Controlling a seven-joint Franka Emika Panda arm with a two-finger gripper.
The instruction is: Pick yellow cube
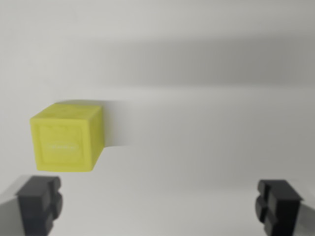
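Resting on a pale, plain surface, the yellow cube sits in the wrist view's left half, a little below the middle of the frame. It stands flat on one face, turned slightly so that three sides show: a broad front face with a raised border and some faint embossed marking too blurred to read, a narrower side face toward the wrist view's right, and a sliver of the top. A soft grey shadow spreads from the cube toward the wrist view's right, and a wider, dimmer band of shadow crosses the surface higher up. The tool reaches in from the bottom edge, its two dark fingers showing as blocky black tips, one at the lower left corner and one at the lower right. The jaws stand spread far apart, released and holding nothing, with bare surface between them. The cube lies just above the left fingertip and close to it, but apart from it, not touching; it is not between the two tips but off toward the wrist view's left of the gap's centre line and beyond it. The right fingertip is well apart from the cube. The whole picture is slightly soft, so fine detail on the cube and fingers cannot be made out.
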